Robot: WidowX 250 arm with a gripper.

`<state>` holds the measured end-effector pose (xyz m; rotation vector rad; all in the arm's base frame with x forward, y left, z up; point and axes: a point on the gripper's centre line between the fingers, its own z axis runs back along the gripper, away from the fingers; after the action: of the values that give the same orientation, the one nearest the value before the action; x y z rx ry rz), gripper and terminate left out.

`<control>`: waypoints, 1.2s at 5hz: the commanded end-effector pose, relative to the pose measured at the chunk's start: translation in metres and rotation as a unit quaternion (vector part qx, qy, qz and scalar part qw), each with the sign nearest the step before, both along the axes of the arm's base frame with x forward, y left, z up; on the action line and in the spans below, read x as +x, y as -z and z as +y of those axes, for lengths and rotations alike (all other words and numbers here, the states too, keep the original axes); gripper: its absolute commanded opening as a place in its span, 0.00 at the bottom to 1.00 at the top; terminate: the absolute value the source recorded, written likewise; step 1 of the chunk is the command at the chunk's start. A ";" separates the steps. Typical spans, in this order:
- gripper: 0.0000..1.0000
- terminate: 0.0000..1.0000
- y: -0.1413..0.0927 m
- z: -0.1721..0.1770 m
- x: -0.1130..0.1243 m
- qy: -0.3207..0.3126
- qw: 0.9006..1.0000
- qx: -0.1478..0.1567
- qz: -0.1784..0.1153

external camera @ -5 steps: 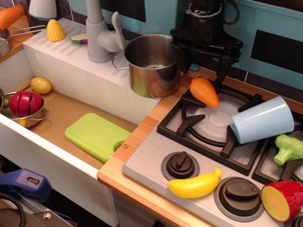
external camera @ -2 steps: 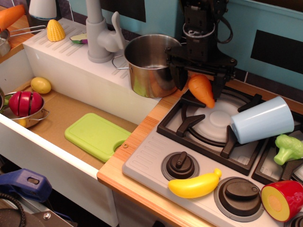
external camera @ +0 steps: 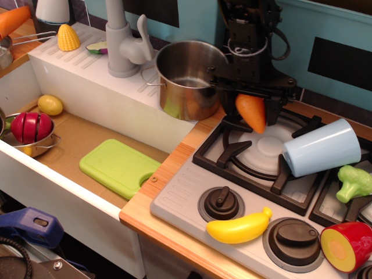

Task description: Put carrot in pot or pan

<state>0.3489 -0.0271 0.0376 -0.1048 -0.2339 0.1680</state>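
The orange toy carrot (external camera: pixel 251 111) is point down between the black fingers of my gripper (external camera: pixel 250 110), at the back left of the stove grate (external camera: pixel 244 152). My gripper is shut on it. The tall shiny steel pot (external camera: pixel 186 78) stands on the counter just to the left of the gripper, nearly touching it. Its inside looks empty.
A grey faucet (external camera: pixel 125 40) stands left of the pot. A pale blue cup (external camera: pixel 322 148) lies on the stove, with broccoli (external camera: pixel 354 181), a yellow banana (external camera: pixel 239 228) and a red-yellow fruit half (external camera: pixel 346 245) nearby. The sink holds a green cutting board (external camera: pixel 119 165) and a small metal bowl (external camera: pixel 32 131).
My gripper came down around the carrot and closed on it. The pot has shifted slightly to the right.
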 end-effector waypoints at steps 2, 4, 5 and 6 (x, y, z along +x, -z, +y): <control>0.00 0.00 -0.035 -0.007 0.007 -0.010 1.000 0.000 0.008; 0.00 0.00 -0.068 0.010 0.005 0.002 0.999 0.042 0.022; 0.00 0.00 -0.081 0.031 0.002 0.017 0.997 0.072 0.023; 0.00 0.00 -0.090 0.057 0.003 0.046 0.991 0.123 0.002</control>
<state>0.3502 0.0397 0.1083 0.1406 -0.1660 0.0092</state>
